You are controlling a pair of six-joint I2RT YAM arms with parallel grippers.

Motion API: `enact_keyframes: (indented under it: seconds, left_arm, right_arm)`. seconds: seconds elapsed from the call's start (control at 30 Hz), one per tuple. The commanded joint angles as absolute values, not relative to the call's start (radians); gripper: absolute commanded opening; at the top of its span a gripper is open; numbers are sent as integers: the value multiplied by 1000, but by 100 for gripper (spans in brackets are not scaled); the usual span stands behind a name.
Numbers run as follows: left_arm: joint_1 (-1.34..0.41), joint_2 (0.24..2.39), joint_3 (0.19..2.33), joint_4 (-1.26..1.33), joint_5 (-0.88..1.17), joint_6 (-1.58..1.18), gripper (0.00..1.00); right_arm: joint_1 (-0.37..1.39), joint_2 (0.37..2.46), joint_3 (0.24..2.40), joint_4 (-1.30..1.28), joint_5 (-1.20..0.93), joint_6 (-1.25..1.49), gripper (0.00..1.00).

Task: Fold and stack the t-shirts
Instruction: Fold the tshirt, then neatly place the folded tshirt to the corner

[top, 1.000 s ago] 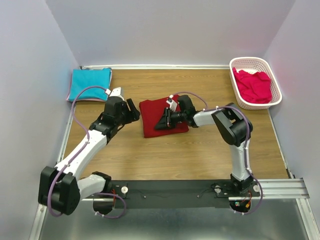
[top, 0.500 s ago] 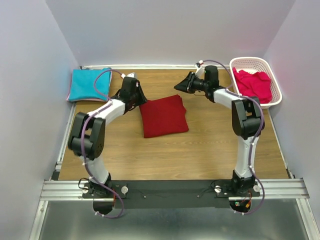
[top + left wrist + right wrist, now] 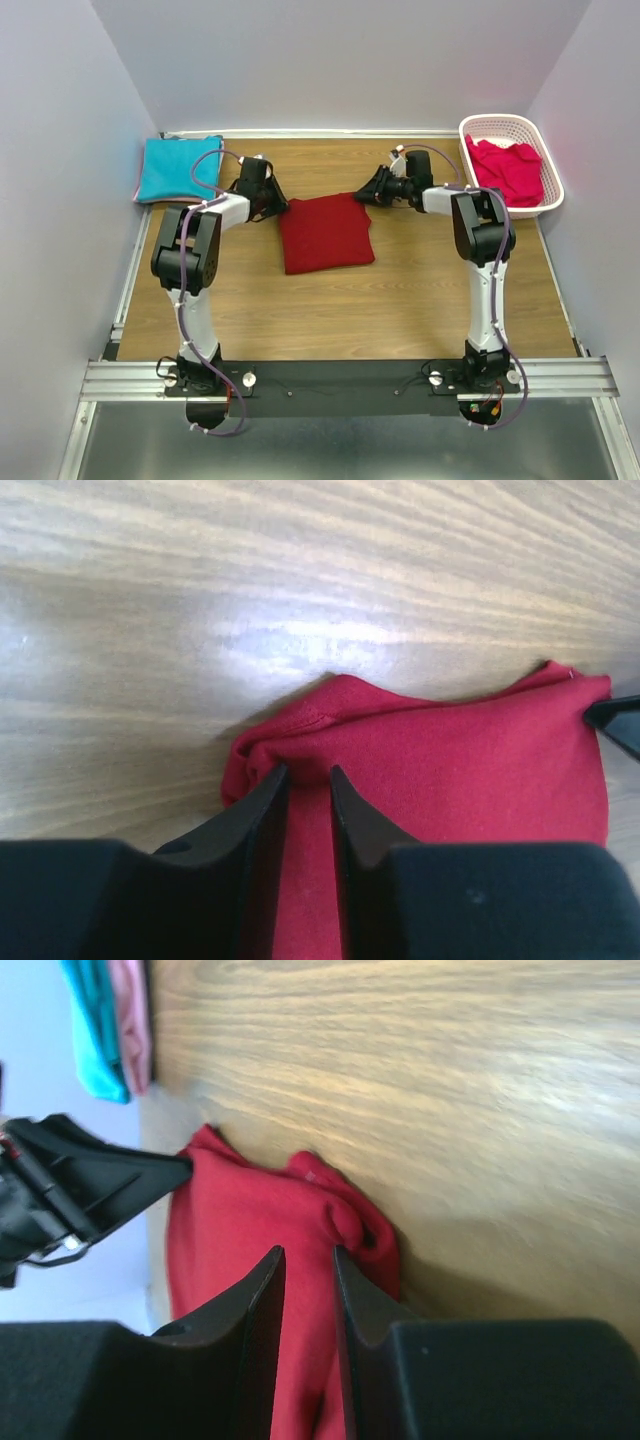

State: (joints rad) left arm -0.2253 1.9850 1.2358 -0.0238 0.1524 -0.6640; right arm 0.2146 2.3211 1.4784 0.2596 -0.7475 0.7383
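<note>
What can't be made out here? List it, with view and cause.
Red shirt: far corners under both jaws, top view; near part behind the jaws, wrist views.
Cloth in the basket: too crumpled to count pieces, top view.
Pink layer under the blue shirt: only an edge shows.

The left end effector [image 3: 279, 206] has swung to the far-left corner of the dark red t-shirt [image 3: 325, 235] and narrowed onto it, while the right end effector [image 3: 366, 197] moved from its top to the far-right corner.

A white latticed basket [image 3: 551, 182] sits at the wooden bench's [image 3: 330, 310] far right corner. Pale walls [image 3: 340, 60] close in three sides
</note>
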Motion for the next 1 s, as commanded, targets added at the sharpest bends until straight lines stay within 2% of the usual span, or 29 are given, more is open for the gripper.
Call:
enact_keyframes:
  seconds: [0.0,0.07,0.17,0.23,0.37,0.5,0.7,0.83,0.97]
  left_arm:
    - [-212,1860,1171,-97,184,-678,40]
    - [-212,1792,1158,-116,164,-675,53]
    - [-210,1660,1146,-179,88,-641,66]
    - [-204,1573,1132,-224,52,-611,70]
    - [-198,1416,1052,-253,-59,-584,82]
    - [-187,1273,953,-279,-185,-581,84]
    - [-181,1062,781,-282,-325,-612,87]
    - [-179,983,695,-270,-357,-626,88]
    - [-178,1000,712,-268,-362,-626,88]
  right_arm:
    - [218,2185,1460,90,-617,585,33]
    - [238,2125,1463,31,-560,502,35]
    - [299,2022,1448,-80,-474,399,46]
    - [371,1961,1431,-158,-419,321,60]
    - [543,1898,1408,-299,-196,171,69]
    - [749,1881,1367,-383,-71,100,72]
    - [961,1934,1391,-437,119,63,75]
    - [1026,2009,1456,-460,187,46,75]
    - [1066,2083,1502,-462,256,8,74]
